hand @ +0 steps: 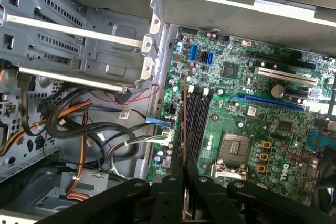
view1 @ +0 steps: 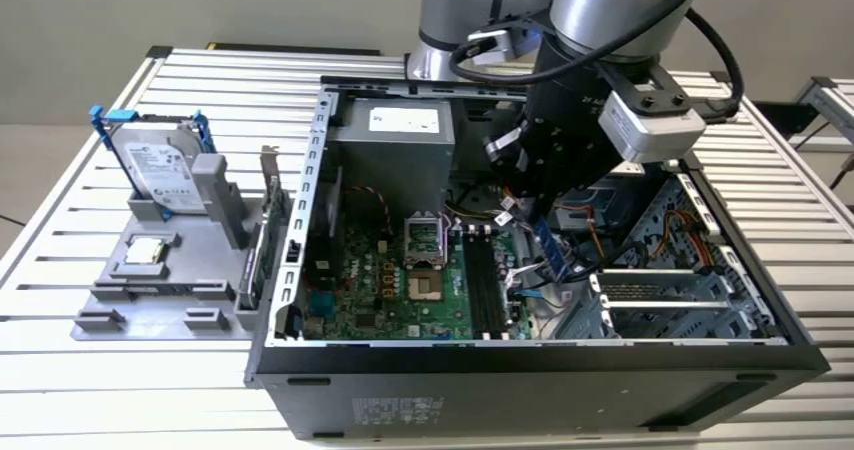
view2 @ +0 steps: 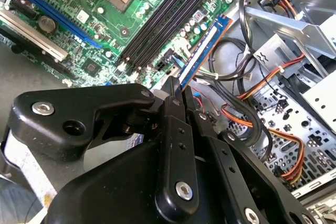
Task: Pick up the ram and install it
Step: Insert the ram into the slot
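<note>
Black fingers [view2: 176, 145] of my claw [view2: 174, 85] clamp the ram [view2: 203, 48] edge-on over the motherboard [hand: 239, 114] near its memory slots [view2: 163, 19]; the open computer case [view1: 534, 385] sits on a slatted metal table [view1: 120, 390].

You can read little print here. White labels sit on the hard drive [view1: 158, 170], well apart from the pincer [hand: 184, 162], and on the power supply [view1: 404, 120] near it.

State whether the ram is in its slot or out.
Out. The tool is shut on the ram, holding it beside the black memory slots, which look empty.
</note>
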### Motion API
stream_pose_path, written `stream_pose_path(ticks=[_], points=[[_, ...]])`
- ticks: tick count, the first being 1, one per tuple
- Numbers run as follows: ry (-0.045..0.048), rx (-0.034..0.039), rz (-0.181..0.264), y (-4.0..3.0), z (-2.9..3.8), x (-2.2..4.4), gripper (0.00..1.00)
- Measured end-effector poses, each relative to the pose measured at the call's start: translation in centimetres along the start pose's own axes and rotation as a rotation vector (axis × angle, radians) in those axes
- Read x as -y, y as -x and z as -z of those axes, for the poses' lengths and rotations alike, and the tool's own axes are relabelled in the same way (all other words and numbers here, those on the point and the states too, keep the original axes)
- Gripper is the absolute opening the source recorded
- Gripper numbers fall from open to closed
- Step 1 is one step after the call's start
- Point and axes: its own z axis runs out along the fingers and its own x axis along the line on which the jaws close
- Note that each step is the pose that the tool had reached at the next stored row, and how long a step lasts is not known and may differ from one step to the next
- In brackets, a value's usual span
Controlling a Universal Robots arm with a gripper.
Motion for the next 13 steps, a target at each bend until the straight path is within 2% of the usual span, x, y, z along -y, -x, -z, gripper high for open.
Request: stream_pose_path(ticks=[13], points=[[0.0001, 0.0000, -0.001, -0.01, -0.32, 0.00, 0.00]])
